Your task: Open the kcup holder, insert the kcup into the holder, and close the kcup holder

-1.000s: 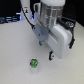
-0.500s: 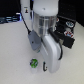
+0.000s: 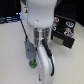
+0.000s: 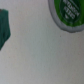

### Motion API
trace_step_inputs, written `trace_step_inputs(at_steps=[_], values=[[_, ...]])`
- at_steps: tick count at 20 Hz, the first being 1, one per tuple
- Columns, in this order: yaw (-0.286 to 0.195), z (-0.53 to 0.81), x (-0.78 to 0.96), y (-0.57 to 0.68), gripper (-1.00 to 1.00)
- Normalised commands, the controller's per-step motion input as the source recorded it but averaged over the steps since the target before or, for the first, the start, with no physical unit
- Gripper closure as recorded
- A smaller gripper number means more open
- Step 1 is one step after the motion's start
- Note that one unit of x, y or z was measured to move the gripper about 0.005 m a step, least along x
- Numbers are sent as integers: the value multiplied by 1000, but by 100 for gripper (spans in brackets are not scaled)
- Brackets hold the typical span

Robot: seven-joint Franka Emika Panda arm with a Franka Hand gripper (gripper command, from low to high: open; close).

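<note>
The kcup [image 3: 33, 63] is a small round green pod lying on the pale table, just below my gripper [image 3: 30, 53] in the exterior view. In the wrist view the kcup [image 4: 67, 12] shows as a green disc with whitish marks, off to one side, and it is not held. The arm hides most of the gripper, but one dark fingertip can be made out. The kcup holder [image 3: 65, 33] is the black boxy unit with pale slots, on the exterior view's right behind the arm. Its drawer is open.
The arm's white and grey body [image 3: 40, 30] fills the middle of the exterior view, with a black cable down its side. A blurred dark green shape [image 4: 4, 27] sits at the edge of the wrist view. The pale table [image 3: 12, 55] spreads around the kcup.
The arm has moved toward the exterior view's left and lower, so the gripper now hangs close over the kcup. The kcup and the holder have not moved.
</note>
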Motion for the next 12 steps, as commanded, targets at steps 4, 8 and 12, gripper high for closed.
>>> trace_step_inputs(at_steps=[4, 8, 12], values=[[-83, 292, 2, -12, -100], [-71, 13, -11, -224, -100], [-50, -224, -143, -340, -100]])
